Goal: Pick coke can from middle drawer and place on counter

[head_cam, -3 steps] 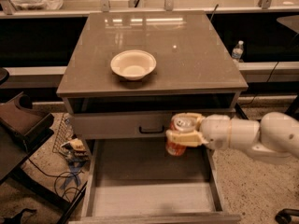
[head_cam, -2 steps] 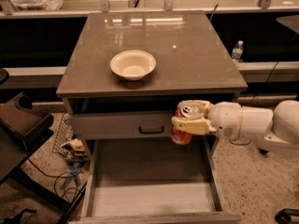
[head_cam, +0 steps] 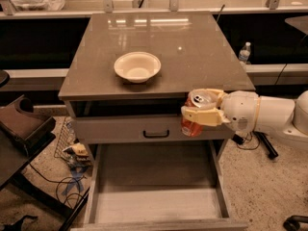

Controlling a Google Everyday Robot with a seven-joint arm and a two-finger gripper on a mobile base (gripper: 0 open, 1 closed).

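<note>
**One can being held at the counter's front edge**

One coke can (head_cam: 191,128) is being held by the gripper (head_cam: 197,105) just below and in front of the counter's (head_cam: 192,47) front right edge. The can is being clasped between two cream fingers (head_cam: 204,116), which are being pressed against its sides, so the grasp is closed on the can. The can is being carried slightly tilted, with its silver top turned upward and level with the counter's edge. The gripper is being extended on a white arm (head_cam: 269,114) from the counter's right side. The middle drawer (head_cam: 154,206) is being left pulled out below the counter's front, with nothing showing on its pale bottom. A cream bowl (head_cam: 137,66) is being supported on the counter, left of its centre and well apart from the can. A closed drawer front (head_cam: 120,129) with a black handle is being partly covered by the can, directly under the counter.
</note>
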